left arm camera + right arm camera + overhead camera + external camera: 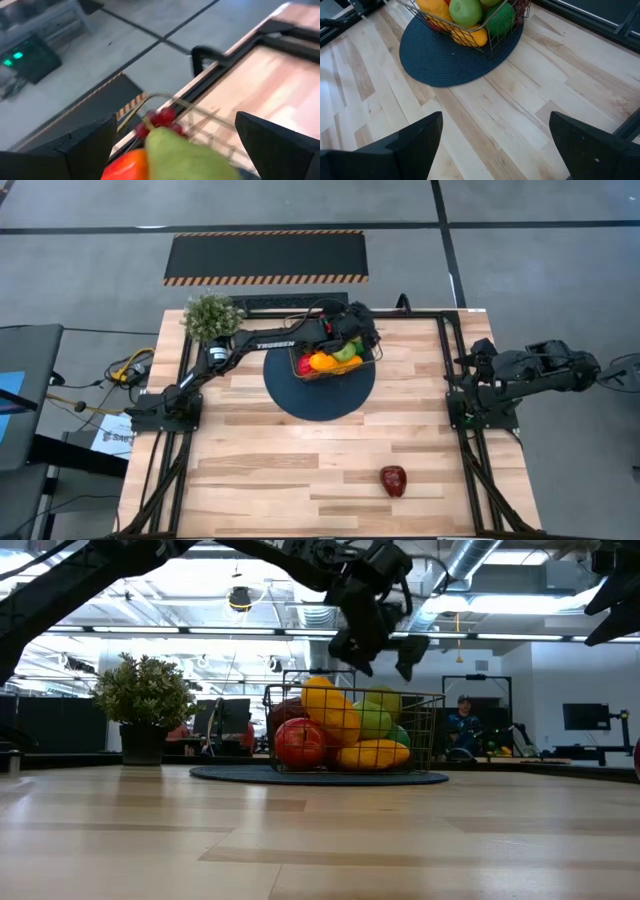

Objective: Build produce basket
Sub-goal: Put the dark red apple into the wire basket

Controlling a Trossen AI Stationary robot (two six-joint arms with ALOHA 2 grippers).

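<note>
The wire basket (332, 362) stands on a round dark blue mat (320, 398) at the table's far middle. It is heaped with produce (340, 730): a red apple, orange and yellow pieces, green ones and red grapes. My left gripper (383, 662) hangs open just above the basket's far right part. A green pear (185, 159) lies on the heap below the gap between its fingers, and they do not touch it. One dark red apple (394, 480) rests alone on the table near the front edge. My right gripper (495, 132) waits open at the table's right edge.
A leafy potted plant (211, 317) stands at the far left corner, close beside my left arm. Bare wood stretches from the mat to the near edge. Black frame rails run along the table's far and side edges.
</note>
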